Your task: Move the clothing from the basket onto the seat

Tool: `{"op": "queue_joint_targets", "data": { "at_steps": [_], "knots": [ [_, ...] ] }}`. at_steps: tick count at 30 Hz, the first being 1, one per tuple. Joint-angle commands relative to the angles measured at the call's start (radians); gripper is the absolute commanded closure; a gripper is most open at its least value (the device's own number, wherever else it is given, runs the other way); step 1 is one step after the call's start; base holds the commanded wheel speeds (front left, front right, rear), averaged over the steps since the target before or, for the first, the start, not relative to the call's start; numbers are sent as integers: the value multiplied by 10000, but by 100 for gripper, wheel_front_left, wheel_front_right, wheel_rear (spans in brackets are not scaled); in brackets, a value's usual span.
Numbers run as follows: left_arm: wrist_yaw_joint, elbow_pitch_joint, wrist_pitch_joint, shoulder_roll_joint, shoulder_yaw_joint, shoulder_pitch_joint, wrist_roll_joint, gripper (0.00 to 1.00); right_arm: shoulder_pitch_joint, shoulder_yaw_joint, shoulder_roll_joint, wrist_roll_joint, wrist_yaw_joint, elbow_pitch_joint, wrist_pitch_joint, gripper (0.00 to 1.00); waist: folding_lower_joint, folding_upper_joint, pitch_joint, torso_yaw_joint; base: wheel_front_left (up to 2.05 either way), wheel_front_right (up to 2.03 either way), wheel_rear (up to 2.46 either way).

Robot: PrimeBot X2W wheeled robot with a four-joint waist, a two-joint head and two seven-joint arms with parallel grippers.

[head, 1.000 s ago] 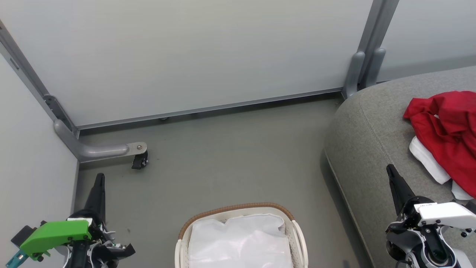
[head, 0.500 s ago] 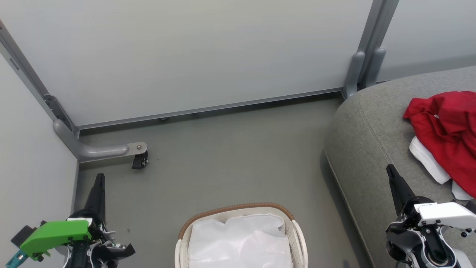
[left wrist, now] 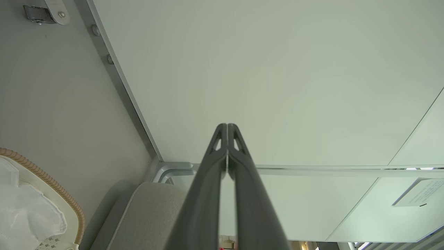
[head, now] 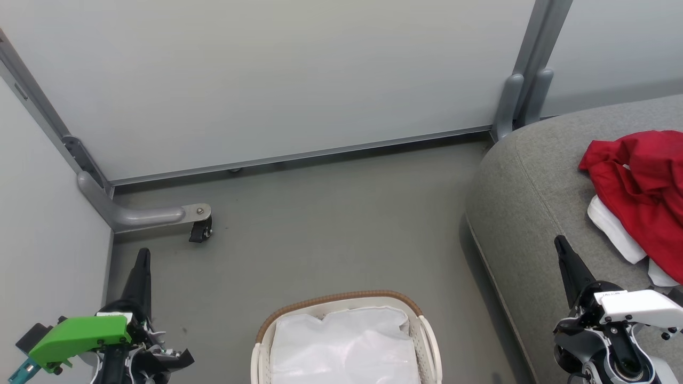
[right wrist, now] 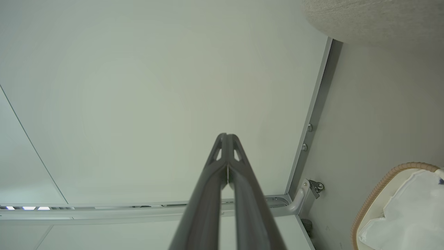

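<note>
Red clothing (head: pixel 640 186) with white panels lies heaped on the grey seat (head: pixel 528 202) at the right edge of the head view. The cream basket (head: pixel 427 341) with a brown woven rim stands on the floor at bottom centre, lined with a glossy white sheet (head: pixel 341 346); no red fabric shows inside it. My left gripper (head: pixel 142 254) is shut and empty at the lower left, well left of the basket. My right gripper (head: pixel 560 242) is shut and empty over the seat's front edge, left of the clothing. The wrist views show the left gripper (left wrist: pixel 227 125) and the right gripper (right wrist: pixel 226 135) with tips together.
Pale partition panels (head: pixel 277 80) wall the floor behind and on the left. A grey partition foot with a castor (head: pixel 200 229) juts out at the left, near my left gripper. Another post foot (head: pixel 520 101) stands behind the seat's corner. Grey floor (head: pixel 331 229) lies between basket and wall.
</note>
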Motion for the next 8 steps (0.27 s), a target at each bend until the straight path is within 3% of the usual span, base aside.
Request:
{"op": "queue_joint_targets", "data": {
  "at_steps": [1,8],
  "knots": [
    [-61,-14,29,23,21,-86,-31,100,103,-15,-60,35,-3,-29,13,100,0,0,0,0,0,0,0],
    [-61,-14,29,23,21,-86,-31,100,103,-15,-60,35,-3,-29,12,100,0,0,0,0,0,0,0]
  ]
}}
